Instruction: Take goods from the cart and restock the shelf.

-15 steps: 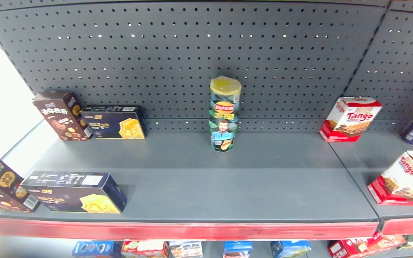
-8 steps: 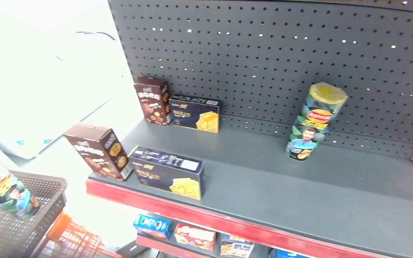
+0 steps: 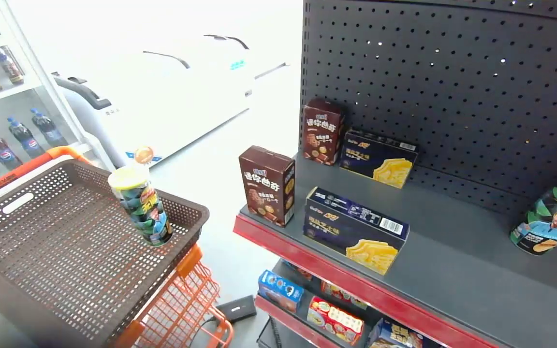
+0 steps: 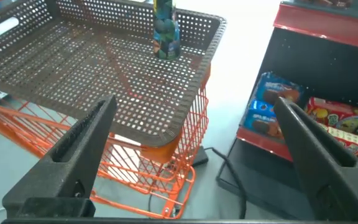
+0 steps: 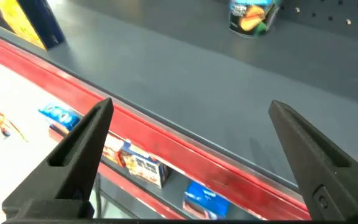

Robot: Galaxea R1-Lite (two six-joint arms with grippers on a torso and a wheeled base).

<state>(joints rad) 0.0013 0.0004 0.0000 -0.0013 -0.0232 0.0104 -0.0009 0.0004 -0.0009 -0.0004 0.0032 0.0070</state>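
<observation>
Spread wide and holding nothing, the jaws of the left gripper (image 4: 194, 109) hang low beside the orange wire cart (image 3: 182, 299), and those of the right gripper (image 5: 191, 107) stand just as wide before the red front lip of the grey metal shelf (image 3: 452, 270), touching nothing. Farthest left sits the brown perforated plastic basket (image 3: 41, 241) on top of the cart. In its far corner, near the shelf side, stands a tall cylindrical chip can with a yellow lid (image 3: 140, 205), upright and apart from the walls. It looks to be the one item left to restock, and standing free like that it should leave room for fingers on both sides. Next comes the shelf's near corner, where an upright brown cardboard biscuit box (image 3: 266, 186) stands at the front edge with a flat dark-blue box printed with yellow wafers (image 3: 356, 229) just beside it, both faced outward as shop stock is. Behind them, against the dark perforated back panel (image 3: 452, 87), a second brown box (image 3: 323, 131) and a second dark-blue box (image 3: 379, 158) repeat the pair. Well apart to the right a matching chip can (image 3: 551, 222) stands on the shelf with bare grey board between it and the boxes, which is probably where the cart's can belongs. As I judge it, the left arm is the nearer one for the pick, and its jaws already look open enough to take the can around its middle.
</observation>
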